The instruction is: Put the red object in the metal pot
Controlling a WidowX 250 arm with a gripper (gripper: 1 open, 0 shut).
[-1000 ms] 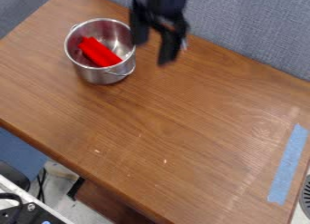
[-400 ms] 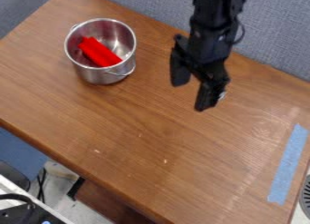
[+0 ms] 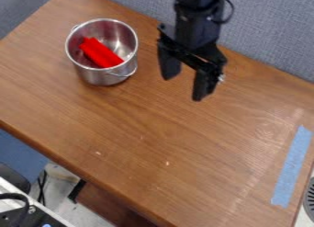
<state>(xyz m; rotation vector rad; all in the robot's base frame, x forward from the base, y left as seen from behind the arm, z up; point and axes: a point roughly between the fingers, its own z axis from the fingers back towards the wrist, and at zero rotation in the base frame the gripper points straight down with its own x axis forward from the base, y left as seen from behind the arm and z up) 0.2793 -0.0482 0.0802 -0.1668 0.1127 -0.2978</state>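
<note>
The red object (image 3: 98, 54) lies inside the metal pot (image 3: 120, 38), a shiny round steel pot at the table's back left. My gripper (image 3: 185, 80) hangs above the table to the right of the pot, pointing down, open, with nothing between its black fingers (image 3: 167, 67). It stands well apart from the pot and touches nothing.
The wooden table (image 3: 160, 148) fills most of the view. A strip of blue tape (image 3: 291, 164) lies near its right edge. A grey-blue wall stands behind the table, and cables show below the front left edge.
The gripper swung from beside the pot out to the right, then came back a little leftward and up. The red object has stayed in the pot throughout.
</note>
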